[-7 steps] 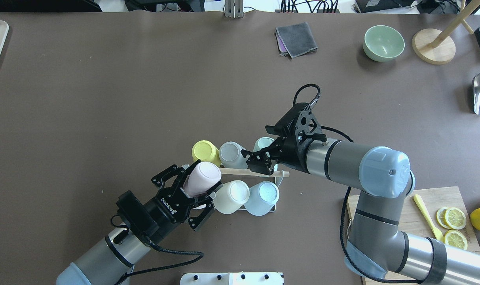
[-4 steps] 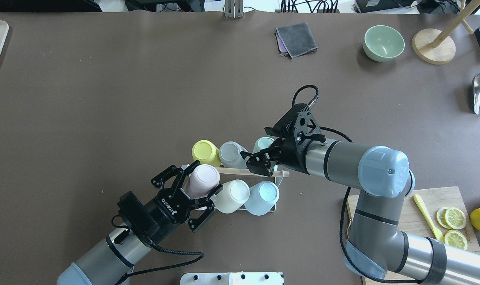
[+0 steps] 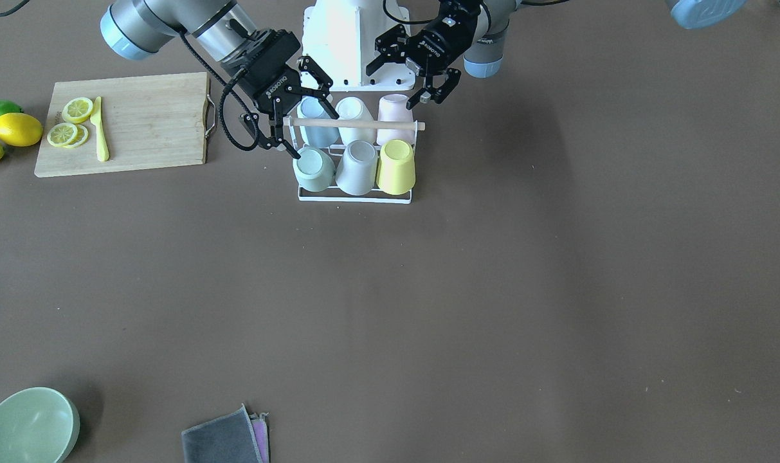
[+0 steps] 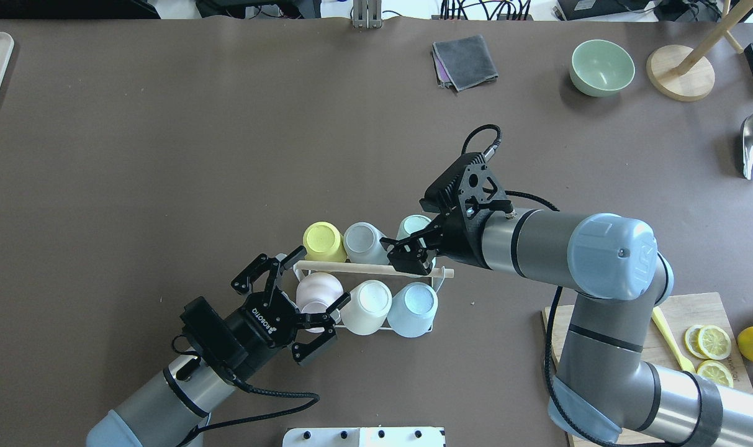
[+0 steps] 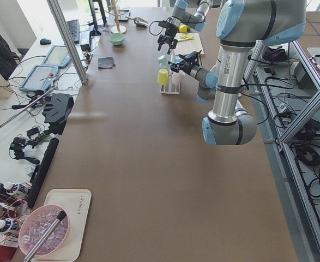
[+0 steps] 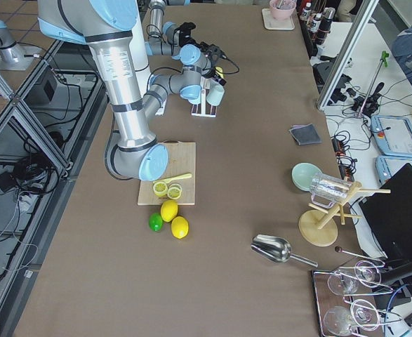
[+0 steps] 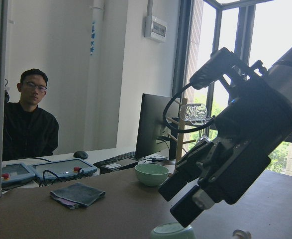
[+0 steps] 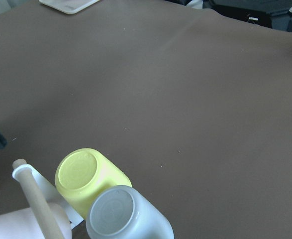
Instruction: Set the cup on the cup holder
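The cup holder has its prongs hidden inside the upturned cups. The right hand covers most of the mint cup at the holder's far corner. In the right wrist view the bottom edge cuts off the pink cup and grey cup beside the holder's rod. The side views show the holder too small for detail.

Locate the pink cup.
Overhead view: the pink cup sits upside down on the cup holder, at the left end of its robot-side row, beside the cream cup.
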Controlling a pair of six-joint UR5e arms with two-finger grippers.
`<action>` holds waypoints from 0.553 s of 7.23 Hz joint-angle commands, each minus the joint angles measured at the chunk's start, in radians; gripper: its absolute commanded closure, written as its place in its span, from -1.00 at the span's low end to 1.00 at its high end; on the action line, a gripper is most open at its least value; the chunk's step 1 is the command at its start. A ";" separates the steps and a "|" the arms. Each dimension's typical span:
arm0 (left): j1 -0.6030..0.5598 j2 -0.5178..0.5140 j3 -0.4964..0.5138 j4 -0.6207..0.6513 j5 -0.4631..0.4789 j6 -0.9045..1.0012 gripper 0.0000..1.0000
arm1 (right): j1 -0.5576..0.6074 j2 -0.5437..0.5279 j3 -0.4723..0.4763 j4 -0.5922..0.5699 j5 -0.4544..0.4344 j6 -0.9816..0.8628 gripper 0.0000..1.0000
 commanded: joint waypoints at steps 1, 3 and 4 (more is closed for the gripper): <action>-0.122 0.008 -0.083 0.157 -0.110 0.002 -0.96 | 0.143 -0.009 0.047 -0.210 0.197 -0.014 -1.00; -0.272 0.092 -0.082 0.166 -0.278 -0.034 -0.96 | 0.287 -0.021 0.041 -0.432 0.337 -0.088 -1.00; -0.327 0.112 -0.082 0.181 -0.351 -0.149 -0.96 | 0.327 -0.047 0.038 -0.513 0.336 -0.157 -1.00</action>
